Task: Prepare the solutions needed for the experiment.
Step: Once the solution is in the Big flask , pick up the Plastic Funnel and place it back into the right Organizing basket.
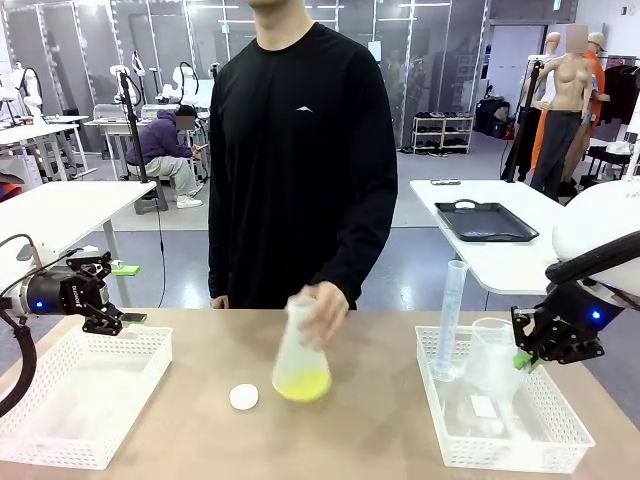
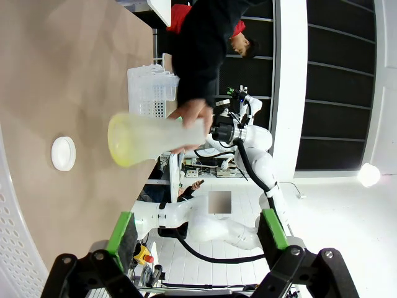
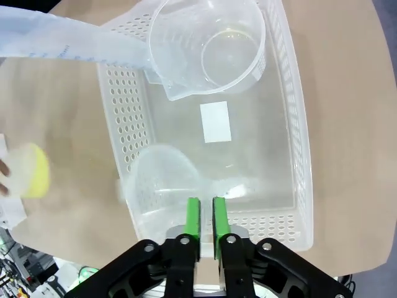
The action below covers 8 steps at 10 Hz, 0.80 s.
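**A:** Straight out past the left gripper (image 1: pixel 120 292), there's a white table (image 1: pixel 60 205), and pale grey floor (image 1: pixel 420 255) stretches away beyond it.

**B:** Over by the right gripper (image 1: pixel 520 355), just behind it, stands a second white table (image 1: pixel 490 265). A black tray (image 1: pixel 485 222) lies flat on top.

**A:** Well beyond that gripper there's a low shelf rack (image 1: pixel 443 132) on the far side of the room. Tall glass partitions (image 1: pixel 90 40) line the back.

**B:** Beneath both grippers is the tan tabletop (image 1: pixel 380 420). Ahead of the left gripper's fingers are dark panels (image 2: pixel 341 93) in white frames, with one bright round lamp (image 2: pixel 368 175) glowing beside them.
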### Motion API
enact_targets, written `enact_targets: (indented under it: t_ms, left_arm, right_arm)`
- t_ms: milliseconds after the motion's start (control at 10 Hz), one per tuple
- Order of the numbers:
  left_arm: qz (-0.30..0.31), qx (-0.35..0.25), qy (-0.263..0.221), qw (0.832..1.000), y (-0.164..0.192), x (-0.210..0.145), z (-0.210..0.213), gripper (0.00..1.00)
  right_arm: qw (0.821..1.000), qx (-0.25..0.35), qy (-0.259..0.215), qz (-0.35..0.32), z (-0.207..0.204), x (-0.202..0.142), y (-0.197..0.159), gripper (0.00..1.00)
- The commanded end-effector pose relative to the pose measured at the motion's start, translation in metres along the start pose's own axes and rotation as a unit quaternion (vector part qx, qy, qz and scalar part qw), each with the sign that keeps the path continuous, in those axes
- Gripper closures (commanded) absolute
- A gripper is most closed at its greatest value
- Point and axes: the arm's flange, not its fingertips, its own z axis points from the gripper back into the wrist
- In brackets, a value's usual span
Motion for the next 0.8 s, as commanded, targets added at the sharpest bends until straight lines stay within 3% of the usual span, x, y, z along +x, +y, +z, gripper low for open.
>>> enact_targets:
  t_ms: [0,100,200,700]
  left_arm:
    - [0.003,-0.003,0.005,1.0,-0.002,0.0,0.0,0.0]
    - [0.003,-0.003,0.005,1.0,-0.002,0.0,0.0,0.0]
    - [0.003,-0.003,0.005,1.0,-0.002,0.0,0.0,0.0]
    - [0.003,-0.003,0.005,1.0,-0.002,0.0,0.0,0.0]
  right_arm:
    - [1.0,-0.019,-0.01,-0.012,-0.007,-0.004,0.006,0.57]
    - [1.0,-0.021,-0.009,-0.01,-0.008,-0.002,0.009,0.53]
    - [1.0,-0.023,-0.01,-0.011,-0.008,-0.001,0.01,0.37]
    - [1.0,-0.005,0.001,0.004,-0.005,-0.001,0.004,0.33]
